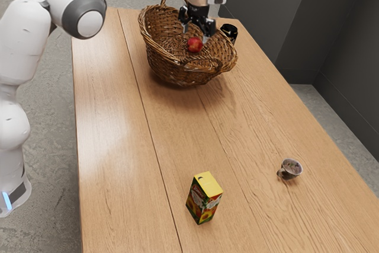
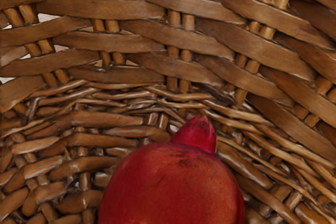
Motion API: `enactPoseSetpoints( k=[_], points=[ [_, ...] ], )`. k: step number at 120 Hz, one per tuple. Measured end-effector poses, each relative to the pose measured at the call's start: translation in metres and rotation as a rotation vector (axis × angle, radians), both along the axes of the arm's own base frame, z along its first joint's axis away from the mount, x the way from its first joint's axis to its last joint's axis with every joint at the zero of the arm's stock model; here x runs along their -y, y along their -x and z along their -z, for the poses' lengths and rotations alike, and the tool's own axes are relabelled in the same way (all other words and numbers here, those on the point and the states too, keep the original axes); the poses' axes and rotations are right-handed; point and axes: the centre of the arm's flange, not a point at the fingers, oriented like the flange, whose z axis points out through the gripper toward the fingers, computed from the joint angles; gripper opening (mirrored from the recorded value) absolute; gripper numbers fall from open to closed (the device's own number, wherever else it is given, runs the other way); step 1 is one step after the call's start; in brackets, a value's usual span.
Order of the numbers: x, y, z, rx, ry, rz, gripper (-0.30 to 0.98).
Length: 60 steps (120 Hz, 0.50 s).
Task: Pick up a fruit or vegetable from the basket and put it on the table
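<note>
My gripper (image 1: 195,35) is over the wicker basket (image 1: 160,51), its fingers spread open and reaching down inside the rim. A red pomegranate (image 1: 195,44) lies in the basket, just below and between the fingertips; nothing is gripped. In the wrist view the pomegranate (image 2: 170,187) is large and close under the hand, its pointed crown showing, with the woven basket wall (image 2: 147,40) behind it. The wooden table (image 1: 112,117) carries the basket at its far end.
On the table, a juice carton (image 1: 204,198) stands near the exterior view's bottom, and a small cup (image 1: 290,169) sits toward the right. A black object (image 1: 230,31) is just behind the basket. The basket's handles and high rim surround the hand.
</note>
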Motion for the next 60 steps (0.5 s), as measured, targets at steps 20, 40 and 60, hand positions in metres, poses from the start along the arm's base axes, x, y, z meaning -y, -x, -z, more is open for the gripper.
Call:
enactPoseSetpoints(
  k=[20, 40, 60],
  points=[
    [0.004, 0.002, 0.010, -0.008, -0.001, 0.033, 0.69],
    [0.001, 0.001, 0.018, -0.007, -0.007, 0.052, 0.69],
    [0.000, 0.000, 0.027, -0.006, -0.010, 0.067, 0.69]
  ],
)
